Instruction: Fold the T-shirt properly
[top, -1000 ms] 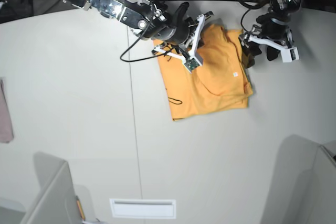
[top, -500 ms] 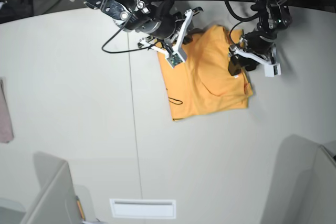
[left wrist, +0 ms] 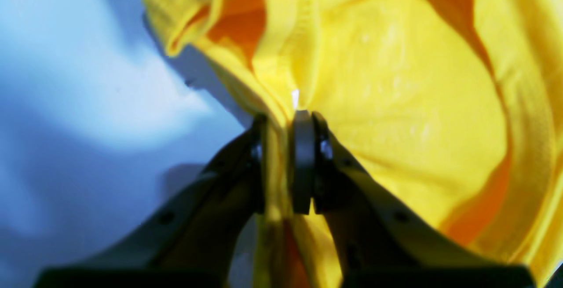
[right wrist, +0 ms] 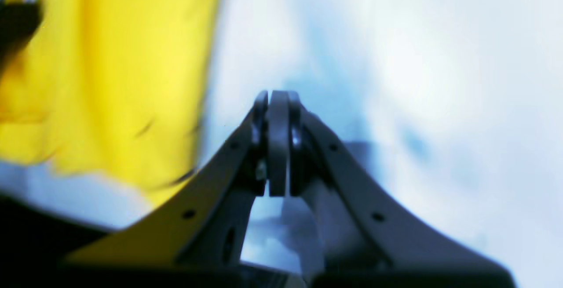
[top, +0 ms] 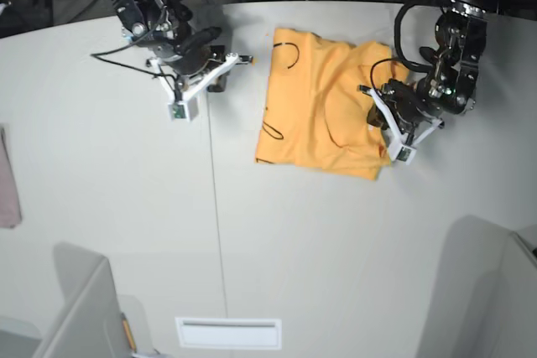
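white table [top: 336, 241], T-shirt [top: 323, 111] on it, pinkish cloth [top: 8, 182] at edge

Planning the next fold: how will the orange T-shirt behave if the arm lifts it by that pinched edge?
Likely floppy: the T-shirt bunches into soft folds around the left gripper pinching it. It will probably drape and drag rather than hold shape, since most of it lies slack on the table. It looks light, being thin cloth.

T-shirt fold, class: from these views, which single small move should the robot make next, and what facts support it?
Probably the left gripper should lift and carry its pinched edge of the T-shirt across toward the table seam. Its jaws are shut on a fold of cloth, the shirt lies rumpled on the table, and the right gripper is shut, empty, off to the side.
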